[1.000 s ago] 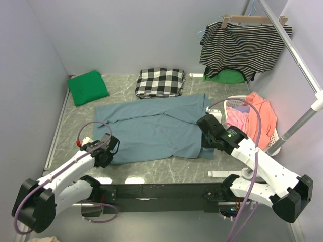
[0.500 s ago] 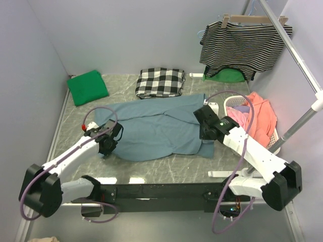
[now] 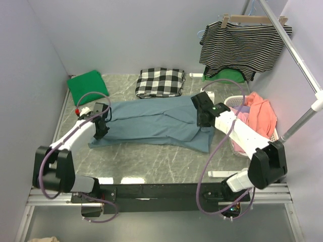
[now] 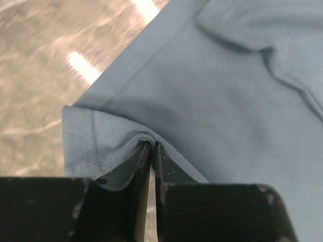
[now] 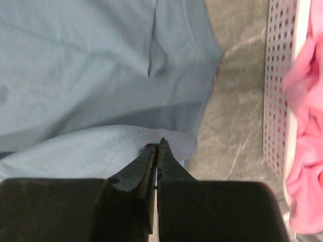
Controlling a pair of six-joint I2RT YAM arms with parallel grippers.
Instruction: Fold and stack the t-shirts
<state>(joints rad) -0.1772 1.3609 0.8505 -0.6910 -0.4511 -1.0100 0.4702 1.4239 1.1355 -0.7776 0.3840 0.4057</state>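
— How do the fingers of the left gripper (image 4: 151, 147) stand?

— They are pressed nearly flat together with only a sliver between them. A hemmed corner of the blue t-shirt (image 4: 217, 101) is pinched at their tips. The cloth bunches into a small ridge right at the tips, then spreads away ahead of them and to their right.

— And the other arm?

— The right gripper (image 5: 157, 145) is closed the same way, its tips clamped on a stitched edge of the same shirt. A doubled-over layer lies just in front of those fingers, and beyond it the lower layer runs flat.

— What sits beside the right fingers?

— To their right is a strip of bare table (image 5: 237, 101). Past that is the white basket (image 5: 277, 75) holding pink clothes (image 5: 303, 151), near the tips but apart from them.

— Where does the shirt lie as a whole?

— Seen from above, it stretches as a long band between the two pairs of fingers, one end at each. The green t-shirt (image 3: 87, 86) lies folded well beyond the left fingers, apart from the blue one. A checked cloth (image 3: 160, 81) rests close to the band's far edge, though contact cannot be told. A striped top (image 3: 242, 48) hangs far beyond the right fingers.
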